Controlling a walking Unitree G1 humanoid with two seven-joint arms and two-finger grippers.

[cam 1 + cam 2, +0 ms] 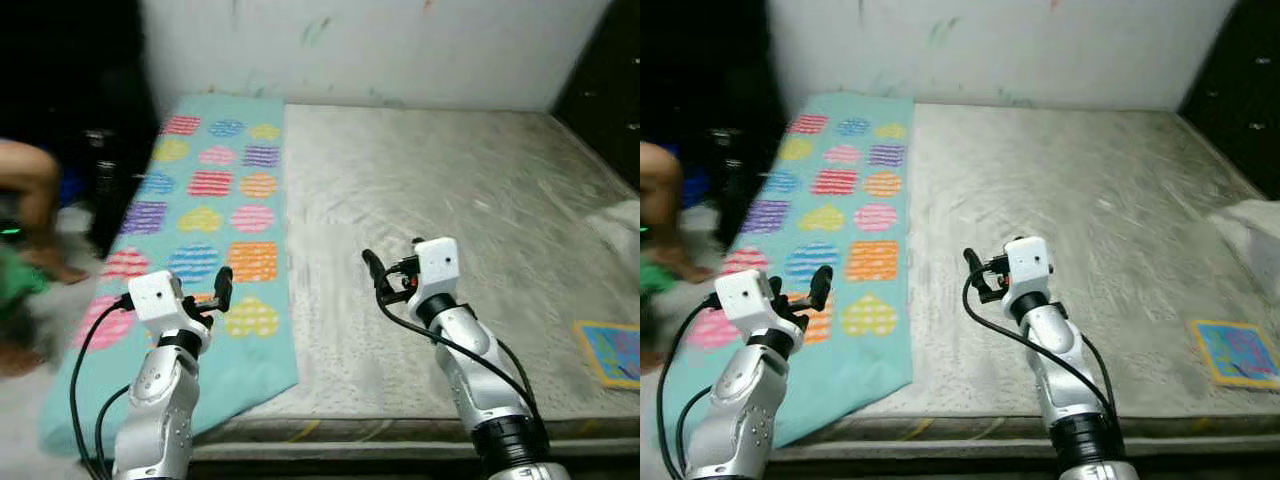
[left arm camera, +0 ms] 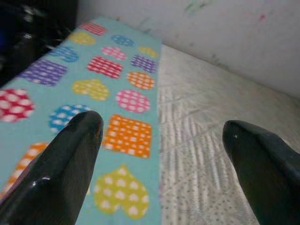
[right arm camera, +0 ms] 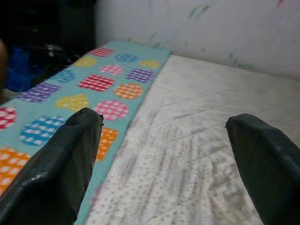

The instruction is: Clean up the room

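Little of the tidying looks done, judging from the scene. A teal blanket (image 1: 200, 230) with coloured hearts is spread flat along the left side of the bare mattress (image 1: 450, 200), its lower corner hanging over the near edge. At the right edge of the frame a small bright cloth (image 1: 612, 352) and a pale bundle (image 1: 620, 225) are left lying. The left gripper (image 1: 222, 290) is held over the blanket and the right gripper (image 1: 378, 275) over the mattress, both spread wide and empty.
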